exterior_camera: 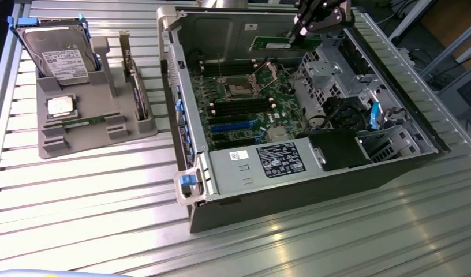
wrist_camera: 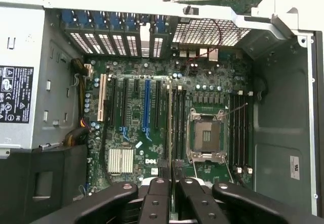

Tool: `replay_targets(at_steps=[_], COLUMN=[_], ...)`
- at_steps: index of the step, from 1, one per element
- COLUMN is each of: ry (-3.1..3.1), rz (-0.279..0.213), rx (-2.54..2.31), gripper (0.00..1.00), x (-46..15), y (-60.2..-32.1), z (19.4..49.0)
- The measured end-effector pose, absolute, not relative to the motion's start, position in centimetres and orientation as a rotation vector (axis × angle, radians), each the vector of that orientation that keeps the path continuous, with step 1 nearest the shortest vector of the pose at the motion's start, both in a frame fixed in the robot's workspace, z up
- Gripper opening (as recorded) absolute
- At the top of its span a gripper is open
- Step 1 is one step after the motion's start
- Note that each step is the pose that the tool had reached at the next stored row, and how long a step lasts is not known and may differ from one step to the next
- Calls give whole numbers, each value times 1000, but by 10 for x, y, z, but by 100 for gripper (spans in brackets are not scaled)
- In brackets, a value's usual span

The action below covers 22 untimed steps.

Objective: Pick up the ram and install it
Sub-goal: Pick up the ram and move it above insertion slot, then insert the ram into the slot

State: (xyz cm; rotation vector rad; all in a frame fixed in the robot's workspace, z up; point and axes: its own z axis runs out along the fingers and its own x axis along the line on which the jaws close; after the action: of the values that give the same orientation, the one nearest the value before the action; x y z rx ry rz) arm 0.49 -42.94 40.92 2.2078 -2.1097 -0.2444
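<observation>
The hand (exterior_camera: 300,34) grips the ram (exterior_camera: 270,43), a thin green board, label seemingly white.

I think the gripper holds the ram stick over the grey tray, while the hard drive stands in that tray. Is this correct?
Not quite. The exterior view shows the gripper holding the ram stick over the open computer case, not over the grey tray. The hard drive does stand in that tray.
</observation>
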Motion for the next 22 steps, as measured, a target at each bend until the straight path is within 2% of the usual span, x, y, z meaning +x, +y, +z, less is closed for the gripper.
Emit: replay_targets(at_steps=[8,22], ry=[-2106,-2106], rz=[-253,-253], rx=[2203,2203], gripper=[14,14], x=[43,44], y=[-429,-429], z=[409,409])
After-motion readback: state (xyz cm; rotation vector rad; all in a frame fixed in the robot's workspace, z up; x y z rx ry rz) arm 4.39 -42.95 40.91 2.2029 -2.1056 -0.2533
